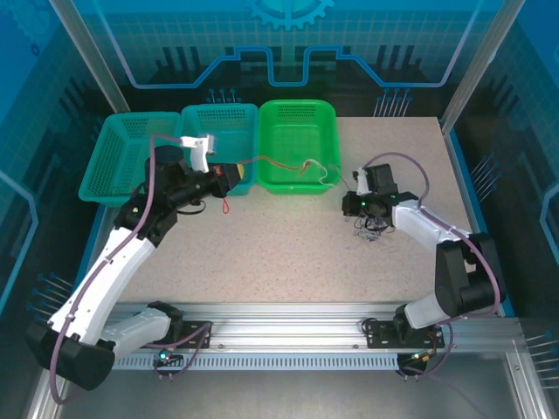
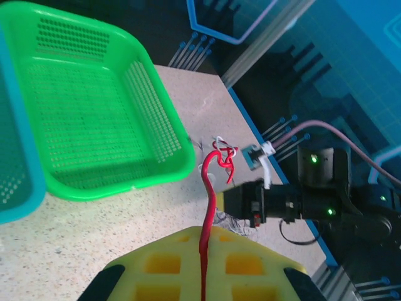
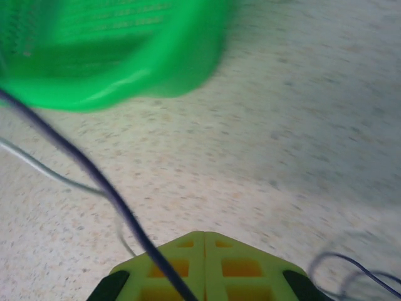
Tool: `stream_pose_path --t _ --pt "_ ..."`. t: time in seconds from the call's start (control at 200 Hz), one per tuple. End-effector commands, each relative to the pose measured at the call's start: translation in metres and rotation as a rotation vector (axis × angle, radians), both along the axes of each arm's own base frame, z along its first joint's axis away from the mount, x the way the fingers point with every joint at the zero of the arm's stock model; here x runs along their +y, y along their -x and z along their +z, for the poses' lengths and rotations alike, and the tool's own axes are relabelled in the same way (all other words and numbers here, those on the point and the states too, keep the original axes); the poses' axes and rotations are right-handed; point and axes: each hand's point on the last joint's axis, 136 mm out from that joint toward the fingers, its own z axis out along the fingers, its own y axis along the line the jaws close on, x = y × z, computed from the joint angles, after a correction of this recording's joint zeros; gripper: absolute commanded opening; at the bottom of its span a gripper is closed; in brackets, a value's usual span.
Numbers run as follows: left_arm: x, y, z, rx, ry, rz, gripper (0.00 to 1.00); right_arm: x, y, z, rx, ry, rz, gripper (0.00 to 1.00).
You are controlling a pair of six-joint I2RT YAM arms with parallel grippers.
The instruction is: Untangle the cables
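Observation:
A red cable [image 1: 271,161] stretches from my left gripper [image 1: 229,179] to the right, over the green basket's front, to a small knot of red and whitish cables [image 2: 224,155]. In the left wrist view the left gripper [image 2: 205,229] is shut on the red cable [image 2: 210,207]. My right gripper [image 1: 351,205] sits low over the table, right of the basket. In its wrist view the right gripper [image 3: 205,233] is shut. A dark purple cable [image 3: 94,172] crosses its left finger; whether it is pinched I cannot tell. A thin whitish cable [image 3: 50,172] runs beside it. Dark loose cables [image 1: 371,231] lie beneath the right gripper.
The green basket [image 1: 297,106] stands at the back middle, with two teal baskets [image 1: 113,161] to its left. Metal frame posts and blue walls surround the table. The right wrist view is blurred.

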Motion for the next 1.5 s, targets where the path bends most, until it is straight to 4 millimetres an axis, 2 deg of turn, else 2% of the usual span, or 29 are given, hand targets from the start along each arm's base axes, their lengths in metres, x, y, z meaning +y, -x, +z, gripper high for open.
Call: stream_pose_path --t 0.0,0.08,0.165,0.325,0.4,0.435,0.465,0.5,0.535,0.57,0.625,0.65,0.74,0.745,0.78,0.875,1.061,1.131,1.201,1.316,1.421,1.491 --pt "0.018 0.000 0.008 -0.014 0.019 0.065 0.00 -0.038 0.011 -0.009 0.054 -0.004 -0.167 0.00" --pt "0.026 0.000 0.011 -0.019 0.018 0.086 0.00 -0.062 0.014 -0.012 0.071 -0.018 -0.253 0.00" --pt "0.033 0.000 0.015 -0.022 0.027 0.102 0.00 -0.076 0.018 -0.012 0.078 -0.015 -0.288 0.00" --pt "0.047 -0.003 0.029 -0.039 0.077 0.149 0.00 -0.086 0.029 -0.015 0.098 0.011 -0.325 0.00" --pt "0.049 -0.004 0.032 -0.042 0.087 0.144 0.00 -0.085 0.035 -0.020 0.115 0.018 -0.321 0.00" --pt "0.046 -0.004 0.033 -0.043 0.086 0.128 0.00 -0.078 0.035 -0.018 0.112 0.008 -0.284 0.00" --pt "0.043 -0.004 0.032 -0.041 0.084 0.108 0.00 -0.066 0.033 -0.013 0.092 -0.018 -0.223 0.08" --pt "0.041 -0.004 0.031 -0.035 0.082 0.090 0.00 -0.051 0.031 -0.004 0.055 -0.040 -0.144 0.22" --pt "0.039 -0.003 0.030 -0.030 0.081 0.076 0.00 -0.036 0.030 0.008 0.013 -0.044 -0.070 0.43" --pt "0.037 -0.002 0.029 -0.030 0.078 0.065 0.00 -0.025 0.029 0.022 -0.029 -0.030 -0.015 0.61" --pt "0.036 -0.002 0.030 -0.030 0.071 0.052 0.00 -0.014 0.026 0.044 -0.096 -0.007 0.041 0.77" --pt "0.035 -0.001 0.031 -0.031 0.069 0.046 0.00 -0.011 0.024 0.055 -0.127 -0.007 0.053 0.80" --pt "0.031 0.001 0.035 -0.036 0.075 0.015 0.00 0.006 0.019 0.092 -0.237 -0.066 0.126 0.82" --pt "0.031 0.001 0.035 -0.036 0.076 0.014 0.00 0.006 0.016 0.099 -0.255 -0.068 0.127 0.82" --pt "0.029 0.001 0.037 -0.038 0.081 0.001 0.00 0.016 0.012 0.121 -0.317 -0.097 0.170 0.82" --pt "0.022 0.003 0.041 -0.042 0.104 -0.039 0.00 0.047 0.009 0.166 -0.447 -0.170 0.318 0.82" --pt "0.014 0.006 0.049 -0.058 0.122 -0.077 0.00 0.103 -0.002 0.226 -0.598 -0.315 0.499 0.84" --pt "0.010 0.006 0.050 -0.060 0.123 -0.087 0.00 0.121 -0.008 0.236 -0.618 -0.345 0.545 0.90" --pt "0.008 0.008 0.050 -0.062 0.121 -0.093 0.00 0.140 -0.012 0.242 -0.634 -0.364 0.612 0.91" --pt "0.006 0.009 0.050 -0.066 0.120 -0.095 0.00 0.164 -0.020 0.231 -0.637 -0.371 0.675 0.91" --pt "0.004 0.010 0.051 -0.069 0.123 -0.099 0.00 0.169 -0.038 0.216 -0.666 -0.356 0.628 0.89" --pt "0.003 0.011 0.052 -0.070 0.128 -0.101 0.00 0.172 -0.050 0.207 -0.672 -0.366 0.590 0.84"
